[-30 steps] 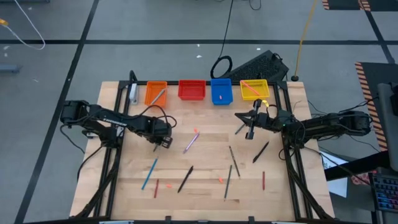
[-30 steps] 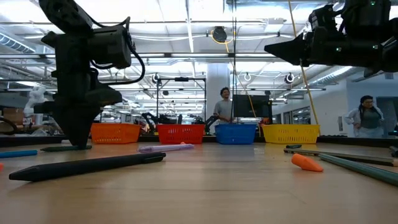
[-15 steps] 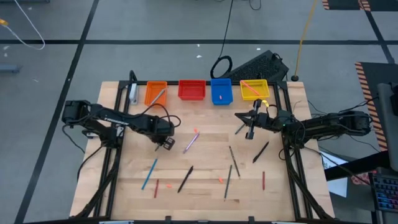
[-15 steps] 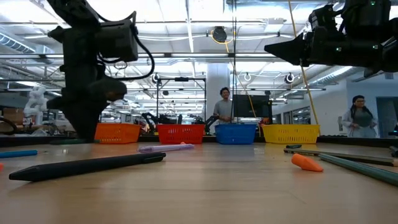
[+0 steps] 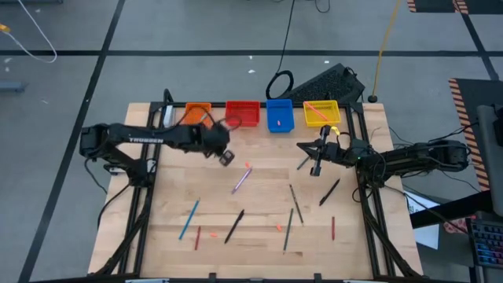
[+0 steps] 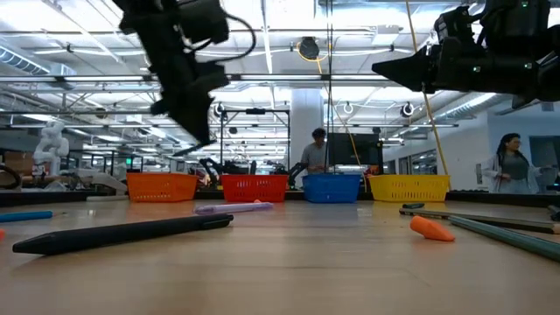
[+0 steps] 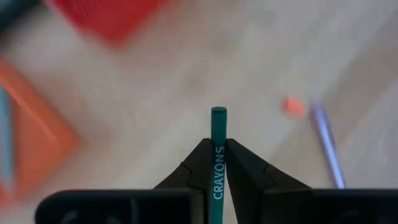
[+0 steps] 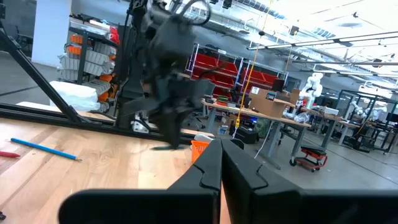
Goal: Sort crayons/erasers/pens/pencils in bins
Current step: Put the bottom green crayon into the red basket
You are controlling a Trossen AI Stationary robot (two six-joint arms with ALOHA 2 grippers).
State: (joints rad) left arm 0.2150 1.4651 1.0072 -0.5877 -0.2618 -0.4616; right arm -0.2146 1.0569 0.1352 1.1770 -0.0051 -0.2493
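Now the left gripper has its jaws pinching a dark green stick marked CRAYONS, long axis pointing straight out past the tips. It hangs above the surface, just short of the orange bin and red bin ahead. Farther off, the right gripper waits, jaws pressed together, near the yellow bin.

dark jointed arms, black cables
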